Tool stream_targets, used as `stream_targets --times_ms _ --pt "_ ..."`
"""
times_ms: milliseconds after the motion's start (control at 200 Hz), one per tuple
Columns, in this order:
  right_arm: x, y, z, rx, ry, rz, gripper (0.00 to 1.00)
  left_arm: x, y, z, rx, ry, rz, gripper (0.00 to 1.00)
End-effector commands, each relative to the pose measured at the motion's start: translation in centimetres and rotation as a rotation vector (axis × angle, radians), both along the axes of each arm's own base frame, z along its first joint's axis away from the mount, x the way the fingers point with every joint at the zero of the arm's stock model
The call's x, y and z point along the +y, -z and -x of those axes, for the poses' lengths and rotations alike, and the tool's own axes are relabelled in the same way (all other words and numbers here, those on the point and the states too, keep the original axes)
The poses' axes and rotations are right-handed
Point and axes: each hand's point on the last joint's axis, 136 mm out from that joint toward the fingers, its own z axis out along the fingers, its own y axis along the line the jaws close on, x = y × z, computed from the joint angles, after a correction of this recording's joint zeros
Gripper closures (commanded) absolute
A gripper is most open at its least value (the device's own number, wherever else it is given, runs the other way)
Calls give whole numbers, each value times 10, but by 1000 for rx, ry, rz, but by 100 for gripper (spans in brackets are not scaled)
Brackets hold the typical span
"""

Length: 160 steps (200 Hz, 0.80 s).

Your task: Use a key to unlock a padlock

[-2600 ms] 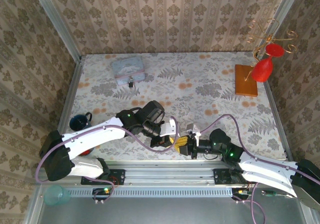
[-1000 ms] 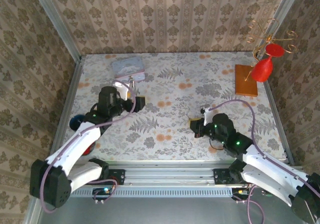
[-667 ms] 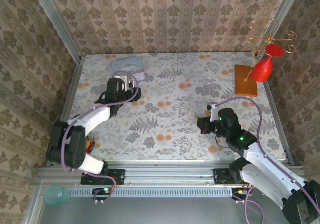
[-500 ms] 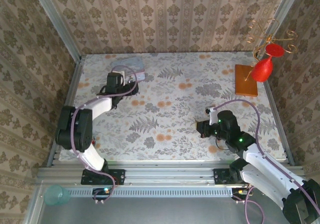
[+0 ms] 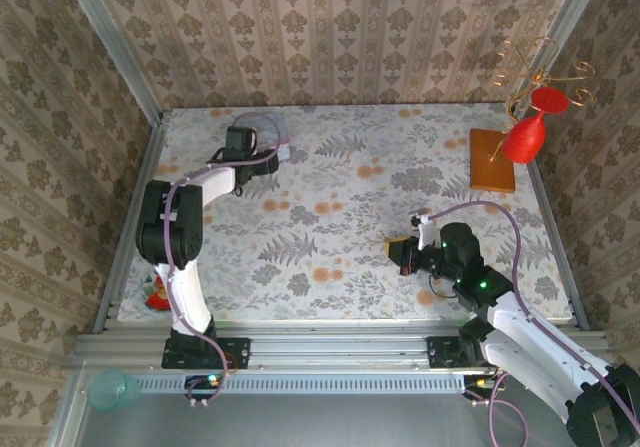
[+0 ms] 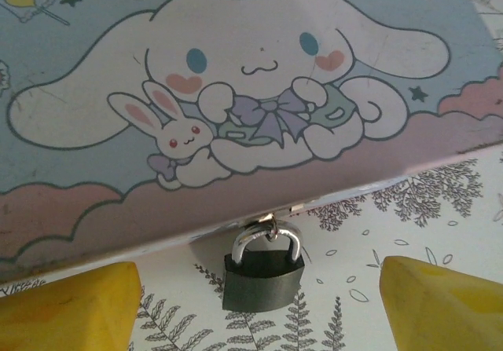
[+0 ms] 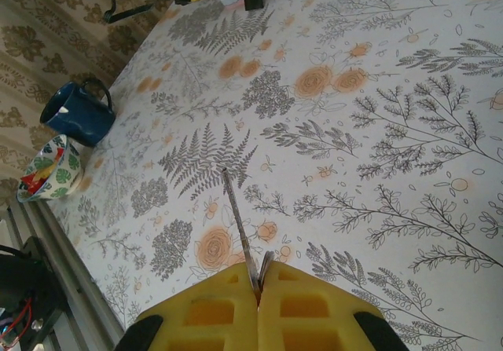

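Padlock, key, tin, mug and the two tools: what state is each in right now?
tin: lid closed.
padlock: shut, hooked onto the tin's front edge.
left tool: open, a finger on each side of the padlock, not touching it.
right tool: shut on the key.
key: pinched at one end, blade sticking out forward.
mug: upright.

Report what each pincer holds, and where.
Right pincer grips the key by its head end, blade out. Left pincer holds nothing, open, flanking the padlock.

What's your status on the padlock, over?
Left gripper open, flanking padlock. Right gripper shut on key, far from it. Padlock closed, hanging off tin. Nothing between.
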Motion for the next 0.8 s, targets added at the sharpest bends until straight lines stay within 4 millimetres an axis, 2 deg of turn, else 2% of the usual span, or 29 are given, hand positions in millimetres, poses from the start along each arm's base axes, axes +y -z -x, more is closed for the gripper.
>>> stream_targets --times_ms 0,125,365,590,795 --pt "2 -11 1 -49 -17 -27 100 -6 16 3 78 26 -68 21" --pt "4 -11 2 -44 -30 -36 100 -9 25 0 114 13 -125 21" --pt "5 -11 4 -43 -38 -45 100 -4 42 -2 175 -48 -195 35" --pt "6 -12 4 -44 -43 -50 100 11 38 -5 169 -124 -263 43" --pt "6 -11 5 -44 -46 -51 100 5 40 -11 172 -108 -268 48"
